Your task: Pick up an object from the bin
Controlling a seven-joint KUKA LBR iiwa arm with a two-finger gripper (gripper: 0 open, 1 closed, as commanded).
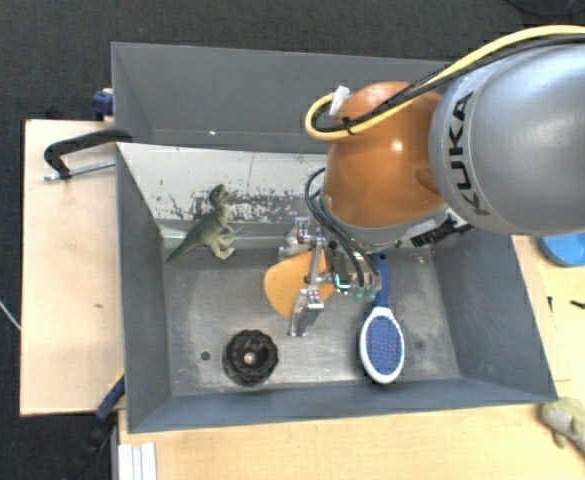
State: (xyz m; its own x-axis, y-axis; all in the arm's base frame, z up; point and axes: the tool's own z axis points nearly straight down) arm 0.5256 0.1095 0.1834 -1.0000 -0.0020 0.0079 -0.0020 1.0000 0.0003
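- Close to the near wall of the bin (142, 298), toward its left corner, a black round knob (250, 356) lies on the floor by itself.
- To the right along that wall lies a brush (382, 346) with an oval blue head rimmed in white. Its blue handle points to the far wall and runs in under the wrist.
- In the middle of the floor lies a flat orange piece (284, 283), rounded at its edges. It is near the knob and near the brush.
- The gripper (305, 313) hangs down over the right edge of the orange piece, between it and the brush handle. Its metal tip reaches just past the near edge of the piece.
- I cannot tell whether the pincer is open or closed, nor whether it touches the piece; nothing is seen gripped in it.
- Above it, the wrist's orange cover (382, 163) and the grey arm (532, 138) come in over the right wall.
- At the far wall, left of the middle, a green dinosaur (212, 230) stands upright, well apart from the gripper.
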